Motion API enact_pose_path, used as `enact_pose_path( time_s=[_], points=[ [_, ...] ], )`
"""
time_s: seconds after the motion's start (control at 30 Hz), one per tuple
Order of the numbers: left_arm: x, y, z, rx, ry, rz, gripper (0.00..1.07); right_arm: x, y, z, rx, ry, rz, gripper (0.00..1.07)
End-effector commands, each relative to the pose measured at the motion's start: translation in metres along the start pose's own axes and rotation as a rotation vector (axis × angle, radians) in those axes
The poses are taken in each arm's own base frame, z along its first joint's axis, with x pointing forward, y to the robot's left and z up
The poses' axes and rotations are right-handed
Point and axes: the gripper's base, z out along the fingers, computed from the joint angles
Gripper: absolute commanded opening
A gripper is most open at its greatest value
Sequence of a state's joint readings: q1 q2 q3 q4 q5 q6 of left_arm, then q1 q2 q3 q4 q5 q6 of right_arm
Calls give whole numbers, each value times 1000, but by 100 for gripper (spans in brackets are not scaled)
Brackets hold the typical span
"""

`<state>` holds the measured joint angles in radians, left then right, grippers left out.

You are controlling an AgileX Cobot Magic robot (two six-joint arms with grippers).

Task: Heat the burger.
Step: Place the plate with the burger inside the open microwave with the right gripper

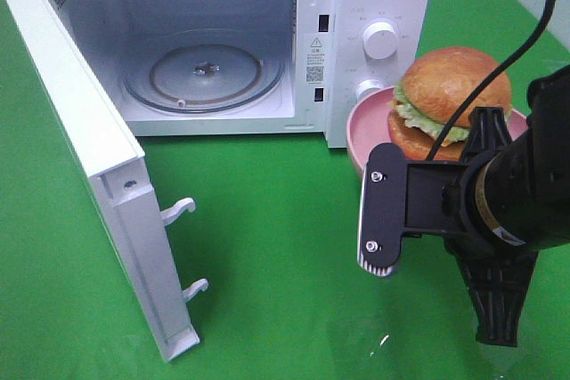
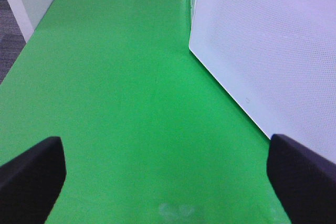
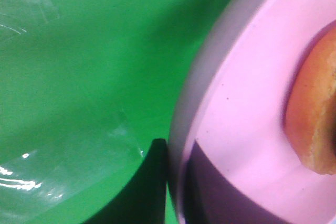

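Clamping jaws on the pink plate (image 1: 354, 127) rim, the right gripper (image 3: 178, 187) should carry the burger (image 1: 450, 95) level into the microwave (image 1: 374, 2); the left gripper (image 2: 168, 178) jaws gape empty.

**Pincer (image 3: 177, 146) grips plate (image 3: 247, 77) rim**

We see the pincer closed on the pink plate's rim, one dark finger outside it and one inside. Only a tan bun edge of the burger (image 3: 315, 114) shows, resting on the plate. Beside the plate lies the green surface (image 3: 79, 77), with shiny patches (image 3: 21, 184).
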<state>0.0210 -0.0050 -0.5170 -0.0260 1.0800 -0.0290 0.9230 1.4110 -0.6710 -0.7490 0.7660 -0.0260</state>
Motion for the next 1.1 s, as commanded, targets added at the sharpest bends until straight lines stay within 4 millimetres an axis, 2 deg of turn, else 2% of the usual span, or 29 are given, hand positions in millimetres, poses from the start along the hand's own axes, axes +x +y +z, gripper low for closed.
enact_pose_path(
  time_s=[0.03, 0.3, 0.43, 0.5, 0.87, 1.1],
  points=[
    [0, 0, -2, 2, -29, -1, 98, -5, -6, -4, 55, -65, -166, 0],
    [0, 0, -2, 2, -29, -1, 98, -14, -5, -5, 75, -171, -306, 0],
    [0, 0, -2, 2, -29, -1, 98, -21, -5, -6, 101, -238, -427, 0],
    [0, 0, -2, 2, -29, -1, 98, -26, -5, -8, 132, -291, -549, 0],
    [0, 0, -2, 2, -29, -1, 98, -32, -6, -10, 168, -354, -604, 0],
    [0, 0, -2, 2, -29, -1, 98, -22, -24, 0, 193, -412, -625, 0]
  ],
)
